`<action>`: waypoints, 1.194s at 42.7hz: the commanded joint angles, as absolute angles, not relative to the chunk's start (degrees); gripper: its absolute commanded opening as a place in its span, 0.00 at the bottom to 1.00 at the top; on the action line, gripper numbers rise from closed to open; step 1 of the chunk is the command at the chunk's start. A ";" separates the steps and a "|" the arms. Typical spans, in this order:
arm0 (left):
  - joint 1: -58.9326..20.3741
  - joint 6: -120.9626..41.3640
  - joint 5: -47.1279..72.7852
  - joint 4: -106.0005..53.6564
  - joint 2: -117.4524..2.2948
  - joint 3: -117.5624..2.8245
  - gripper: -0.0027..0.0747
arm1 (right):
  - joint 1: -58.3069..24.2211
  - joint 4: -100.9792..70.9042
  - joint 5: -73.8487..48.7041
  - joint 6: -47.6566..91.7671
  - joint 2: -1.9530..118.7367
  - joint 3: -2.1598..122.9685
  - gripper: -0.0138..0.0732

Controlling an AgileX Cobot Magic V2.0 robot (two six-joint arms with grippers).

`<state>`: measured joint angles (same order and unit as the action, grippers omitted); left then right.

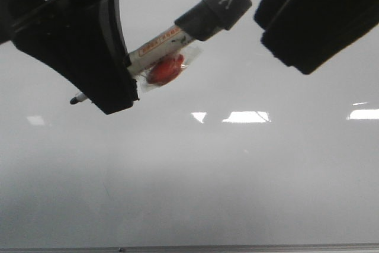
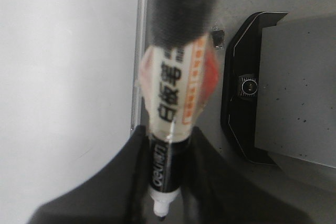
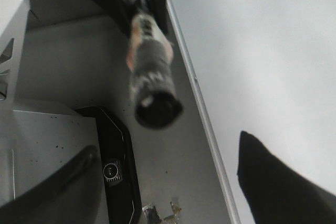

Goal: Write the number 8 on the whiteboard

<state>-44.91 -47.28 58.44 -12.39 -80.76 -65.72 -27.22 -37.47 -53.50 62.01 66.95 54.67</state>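
The whiteboard [image 1: 237, 170] fills the front view, with its thin metal bottom edge along the bottom. No number 8 shows on it. My left gripper [image 1: 109, 81] at the upper left is shut on a black and white marker [image 1: 177, 34]. The marker's bare tip [image 1: 74, 100] points left, in the air well above the board. A red piece [image 1: 166, 69] is taped to the barrel. In the left wrist view the marker [image 2: 176, 93] sits between the fingers [image 2: 131, 182]. My right gripper [image 1: 314, 22] is open and empty at the upper right.
Bright rectangular light reflections [image 1: 246, 117] lie across the board. The board's metal edge [image 2: 139, 51] runs beside a grey surface that carries a black-framed device [image 2: 247, 87]. The right wrist view shows the board [image 3: 262, 51], the marker [image 3: 149, 77] and the same device [image 3: 113, 171].
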 commanded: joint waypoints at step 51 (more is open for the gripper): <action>-45.48 -46.65 55.83 -13.35 -78.22 -68.19 0.58 | -34.34 -44.39 -43.43 64.40 69.44 56.95 0.08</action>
